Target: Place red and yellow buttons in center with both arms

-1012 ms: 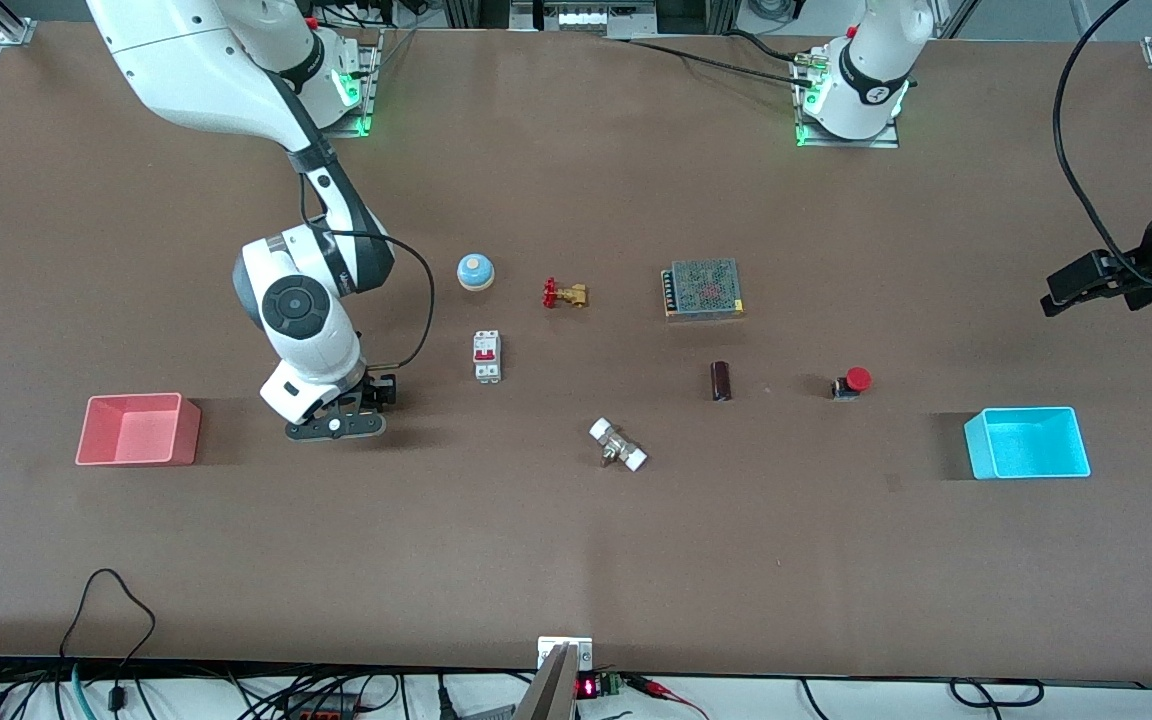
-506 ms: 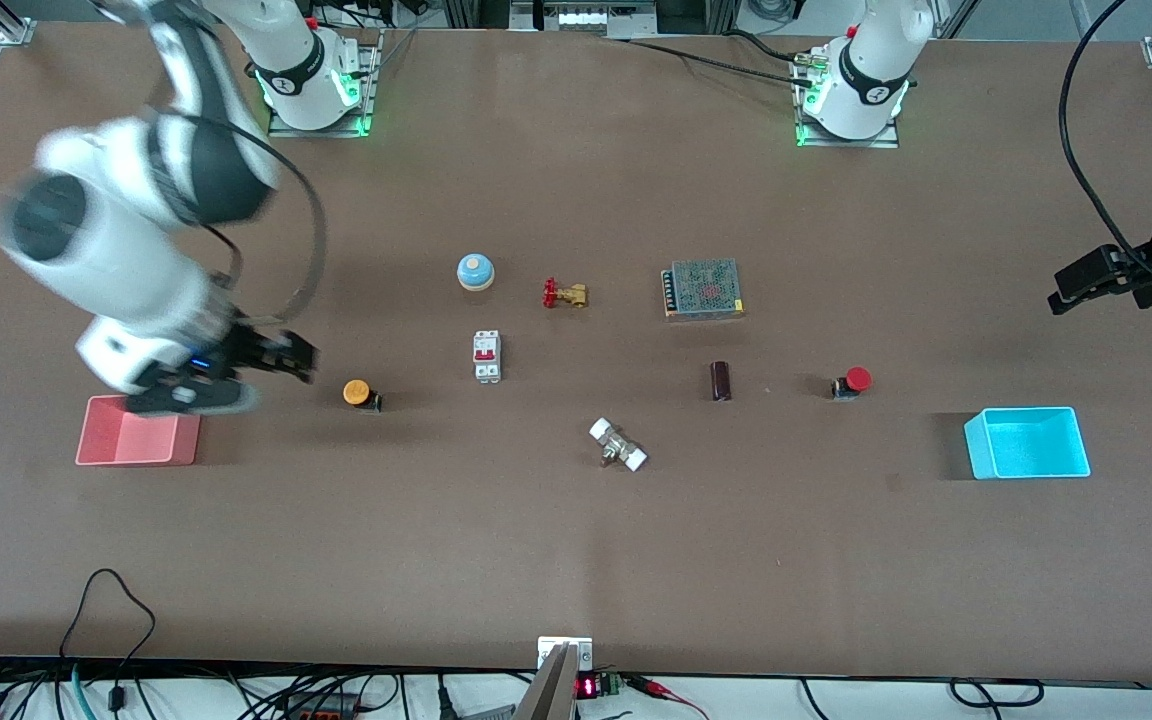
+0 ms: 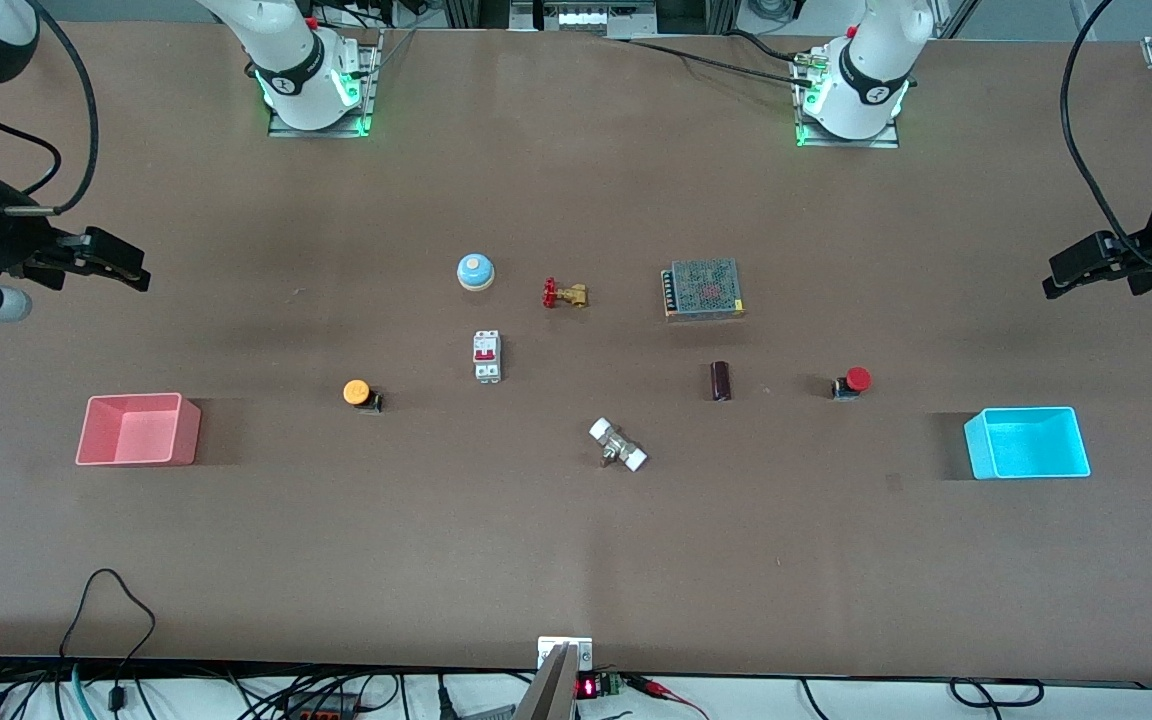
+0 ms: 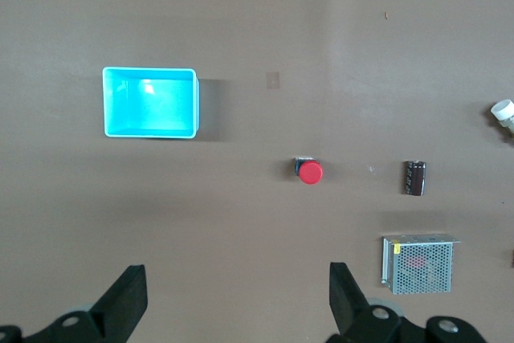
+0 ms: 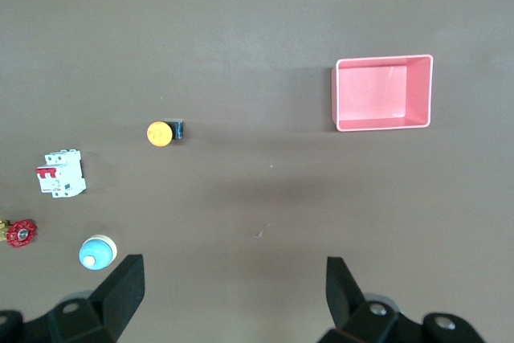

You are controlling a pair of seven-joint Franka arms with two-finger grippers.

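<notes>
The yellow-orange button [image 3: 359, 393] lies on the brown tabletop [image 3: 576, 540] toward the right arm's end, between the pink bin and a white breaker; it also shows in the right wrist view [image 5: 161, 132]. The red button [image 3: 854, 381] lies toward the left arm's end, beside a dark cylinder, and shows in the left wrist view [image 4: 309, 171]. My right gripper [image 3: 121, 268] is open and empty, raised high at the right arm's end. My left gripper [image 3: 1061, 285] is open and empty, raised high at the left arm's end.
A pink bin [image 3: 136, 429] and a cyan bin [image 3: 1028, 443] sit at the two ends. Around the middle lie a blue-and-white bell [image 3: 475, 271], a brass valve [image 3: 565, 294], a white breaker [image 3: 487, 356], a mesh power supply [image 3: 703, 288], a dark cylinder [image 3: 722, 381] and a white fitting [image 3: 618, 445].
My right arm has lifted off the yellow-orange button and swung up and away to its end of the table, leaving the button lying there. My left gripper has barely moved.
</notes>
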